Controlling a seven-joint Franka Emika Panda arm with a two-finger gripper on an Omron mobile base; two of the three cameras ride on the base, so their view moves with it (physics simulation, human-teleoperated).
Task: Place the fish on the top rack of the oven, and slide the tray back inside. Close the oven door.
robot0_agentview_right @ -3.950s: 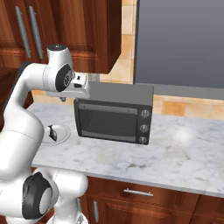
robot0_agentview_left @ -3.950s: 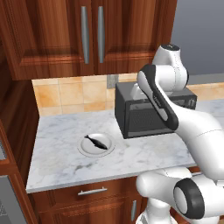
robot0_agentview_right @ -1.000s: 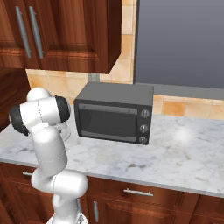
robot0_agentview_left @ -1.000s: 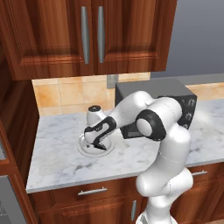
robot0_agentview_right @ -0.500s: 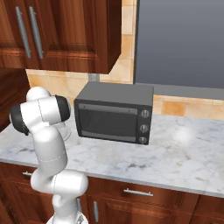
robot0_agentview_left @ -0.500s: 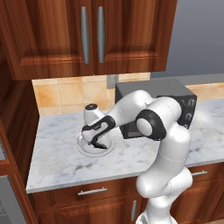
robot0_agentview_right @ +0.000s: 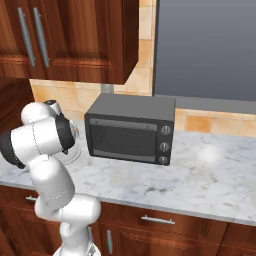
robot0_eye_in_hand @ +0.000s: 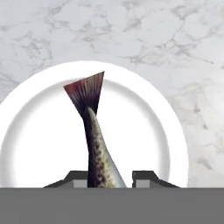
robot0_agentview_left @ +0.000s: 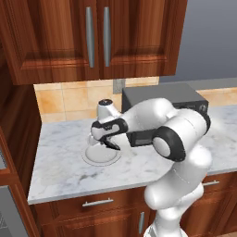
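In the left base view the white arm bends left over the marble surface (robot0_agentview_left: pixel 60 171), and the hand (robot0_agentview_left: pixel 111 144) points down onto a white plate (robot0_agentview_left: pixel 95 156) that lies toward the left of the surface, in front of the tiled back wall. Most of the plate is in view, and the dark fish hangs from the hand above it. A small dark toaster oven (robot0_agentview_left: pixel 162 96) stands to the right behind the arm, partly hidden by the elbow. Wooden cupboards (robot0_agentview_left: pixel 92 37) with two bar handles hang above.

In the right base view the arm's shoulder and elbow rise at the left and block the plate (robot0_agentview_right: pixel 75 150), of which a sliver of rim shows. The toaster oven (robot0_agentview_right: pixel 131 129) stands just right of it on the surface (robot0_agentview_right: pixel 200 180), door shut, three knobs down its right side.

In the hand view the fish (robot0_eye_in_hand: pixel 95 140) is held above the plate (robot0_eye_in_hand: pixel 39 144), its fanned tail pointing away and its speckled body running down between the two fingertips (robot0_eye_in_hand: pixel 146 177). The fingers stand close on either side of the body, clamped on the fish. Marble surface (robot0_eye_in_hand: pixel 175 39) surrounds the plate.
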